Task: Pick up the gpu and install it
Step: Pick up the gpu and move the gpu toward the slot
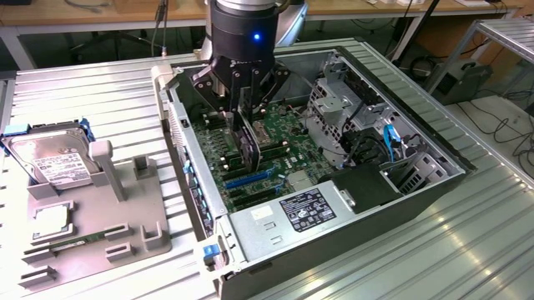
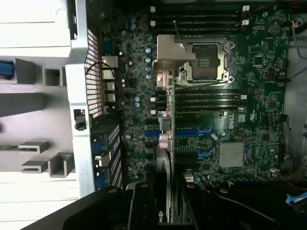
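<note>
Fingers (image 1: 215, 99) around gpu (image 1: 247, 140), long axis near-horizontal

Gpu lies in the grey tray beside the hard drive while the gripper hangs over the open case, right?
Not in the tray: the exterior view shows the gripper holding the gpu on edge over the motherboard in the open case. The hard drive does sit in the tray.

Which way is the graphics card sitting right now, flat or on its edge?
On edge: the graphics card hangs upright between the fingers, its long edge facing the motherboard inside the case.
</note>
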Motion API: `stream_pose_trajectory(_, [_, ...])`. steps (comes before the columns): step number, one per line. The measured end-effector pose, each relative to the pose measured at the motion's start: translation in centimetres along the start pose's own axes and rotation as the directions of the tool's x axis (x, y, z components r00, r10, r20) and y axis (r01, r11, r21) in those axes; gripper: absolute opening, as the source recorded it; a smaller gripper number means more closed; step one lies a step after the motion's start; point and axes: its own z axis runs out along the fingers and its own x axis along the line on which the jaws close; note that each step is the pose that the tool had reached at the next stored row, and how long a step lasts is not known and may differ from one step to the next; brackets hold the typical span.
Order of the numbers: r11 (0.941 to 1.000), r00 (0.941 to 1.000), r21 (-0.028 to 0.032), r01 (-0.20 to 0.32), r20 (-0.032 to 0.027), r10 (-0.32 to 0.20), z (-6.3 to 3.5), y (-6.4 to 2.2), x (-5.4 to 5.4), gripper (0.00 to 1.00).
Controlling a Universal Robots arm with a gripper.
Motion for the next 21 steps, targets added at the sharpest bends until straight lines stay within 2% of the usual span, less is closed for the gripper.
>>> stream_pose_trajectory(12, [1.0000,1.0000,0.0046,0.002,0.0002,-0.002,0.63,0.24,-0.5,0.26])
stream_pose_trajectory(21, [1.0000,1.0000,0.0057,0.005,0.0007,-0.005,1.04,0.58,-1.2,0.26])
